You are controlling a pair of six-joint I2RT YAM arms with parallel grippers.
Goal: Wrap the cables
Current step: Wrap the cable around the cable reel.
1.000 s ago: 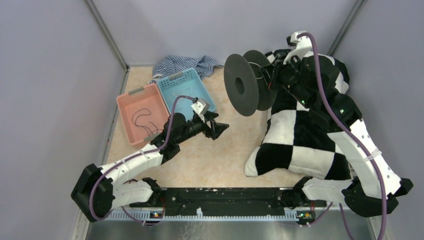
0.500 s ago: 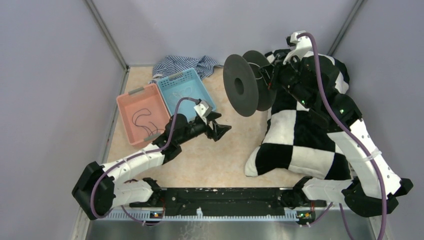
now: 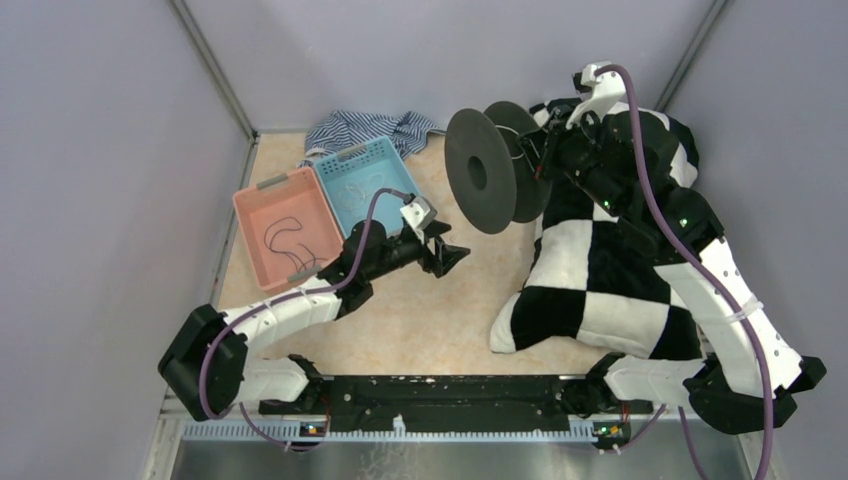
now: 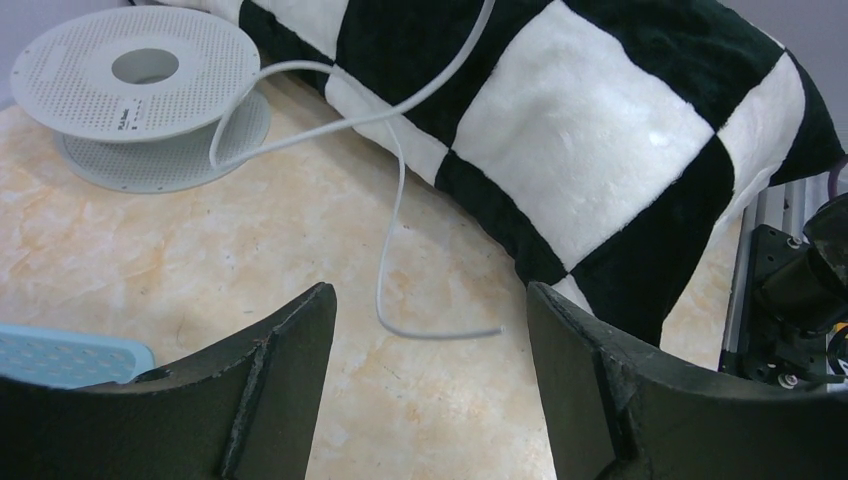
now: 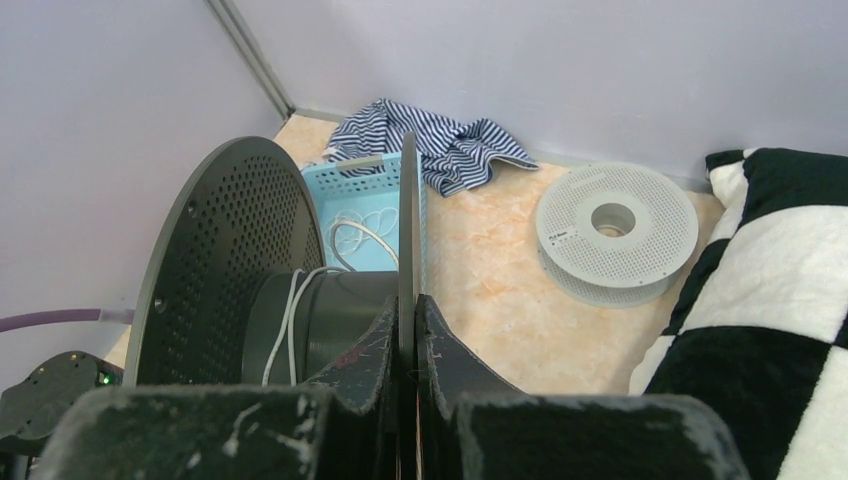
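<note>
White cable (image 4: 390, 230) is my concern. Its free end hangs in the air above the desk (image 4: 150, 260) in the lower middle of the left wrist view, between the spread fingers of my left hand (image 4: 430, 295). That hand is wide open and holds nothing. From the end the cable runs up the frame, bends into a loop close to the grey spool (image 4: 140, 70) lying flat at the upper left, then rises through the air in front of the checked cushion (image 4: 600, 130) and leaves the top edge.

In the right wrist view a couple of loose white turns sit on the hub of the dark spool (image 5: 230, 260). My right hand (image 5: 408, 305) is clamped shut on the thin rim of one flange and holds the spool on edge.

Further out, loose white cord (image 5: 360, 235) lies in the blue basket (image 5: 415, 190); I can't tell whether it joins the same cable. The black cable (image 3: 285, 235) lies coiled in the pink basket (image 3: 255, 200) at the left of the top view, not yet wound. A striped cloth (image 5: 440, 140) is bunched behind the baskets.

Several things could go wrong, as I judge it:
- The end is thin and hangs free in the air, so my fingers may close on nothing or flick it aside.
- With so few slack turns on the hub, a pull could strip them off.
- The cable could drag on the plush cushion or catch under the grey spool.
- A sideways tug could twist the flange out of my right hand's narrow pinch.
</note>
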